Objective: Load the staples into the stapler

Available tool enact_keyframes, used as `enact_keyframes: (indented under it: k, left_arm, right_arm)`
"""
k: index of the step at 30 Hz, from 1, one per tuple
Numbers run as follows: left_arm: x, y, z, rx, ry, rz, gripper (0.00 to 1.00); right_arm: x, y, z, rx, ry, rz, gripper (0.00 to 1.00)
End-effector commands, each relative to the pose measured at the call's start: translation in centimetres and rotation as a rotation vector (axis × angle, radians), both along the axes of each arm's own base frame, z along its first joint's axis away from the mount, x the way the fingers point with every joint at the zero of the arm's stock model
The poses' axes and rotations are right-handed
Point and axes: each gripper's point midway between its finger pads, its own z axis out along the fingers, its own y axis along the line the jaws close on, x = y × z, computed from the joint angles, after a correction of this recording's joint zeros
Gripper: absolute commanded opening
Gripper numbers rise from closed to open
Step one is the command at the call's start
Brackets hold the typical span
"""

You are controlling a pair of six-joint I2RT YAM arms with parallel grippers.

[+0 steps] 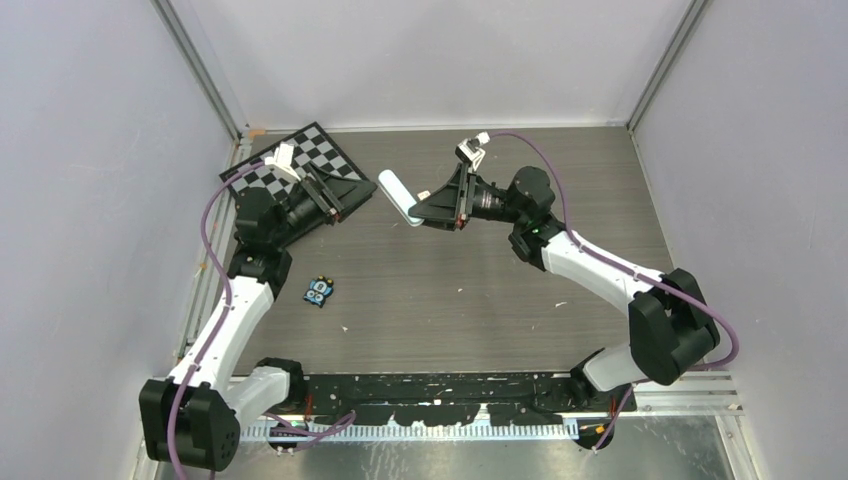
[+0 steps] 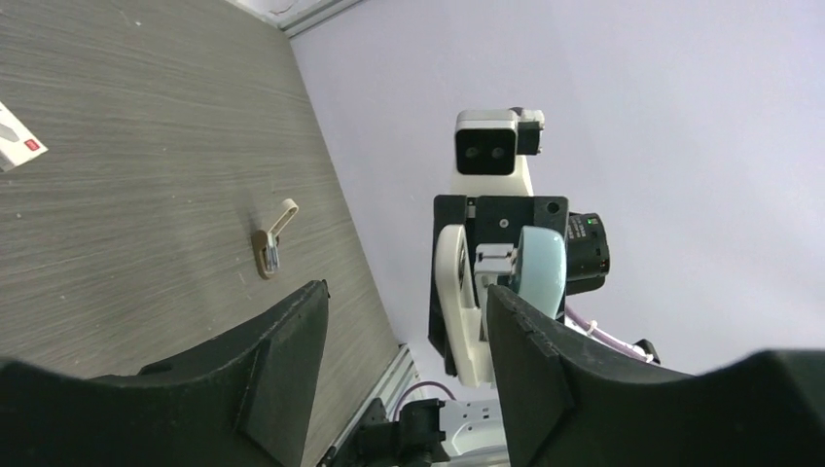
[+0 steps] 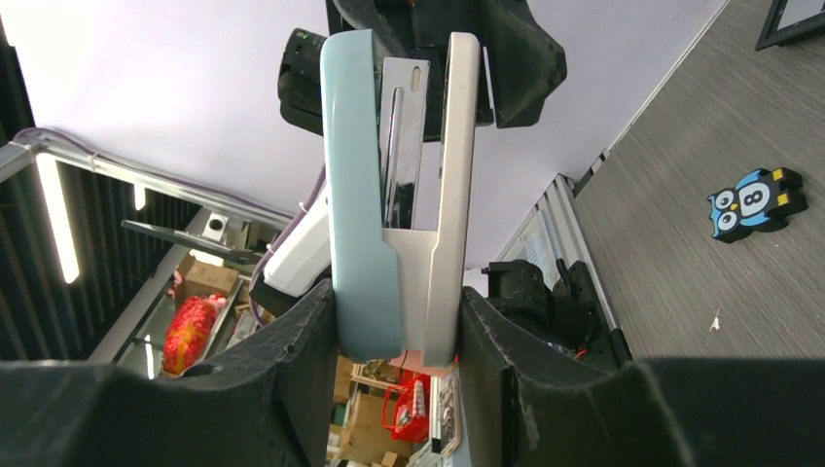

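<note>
My right gripper is shut on the stapler and holds it above the table at its hinge end. The pale blue top and white base stand slightly apart, and the silver channel shows between them. The stapler also shows in the top view and the left wrist view. My left gripper is open and empty, facing the stapler's tip from the left. A small silvery ribbed piece that looks like the staples lies on the table against a tan rounded block.
A checkerboard lies at the back left under my left arm. A black-and-blue owl gadget lies on the table near my left arm. A white box with a red mark sits at the left edge of the left wrist view. Walls enclose three sides.
</note>
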Motion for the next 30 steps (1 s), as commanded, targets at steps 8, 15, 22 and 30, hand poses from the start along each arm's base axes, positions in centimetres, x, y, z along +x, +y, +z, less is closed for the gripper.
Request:
enact_keyframes:
  k: [8, 15, 22, 30]
  left_arm:
    - [-0.2, -1.7, 0.6, -0.029, -0.025, -0.065, 0.44]
    - [-0.2, -1.8, 0.4, -0.033, -0.023, -0.062, 0.35]
    - [-0.8, -3.1, 0.2, -0.082, -0.027, -0.100, 0.43]
    - [-0.4, -2.8, 0.9, -0.168, -0.068, -0.077, 0.36]
  right_arm:
    - [-0.6, 0.6, 1.5, 0.033, -0.096, -0.005, 0.30]
    - [-0.5, 0.7, 1.1, 0.016, -0.105, -0.011, 0.30]
    - [-0.1, 1.3, 0.1, 0.005, -0.084, -0.002, 0.30]
    - [0.1, 1.6, -1.0, -0.009, -0.055, 0.008, 0.31]
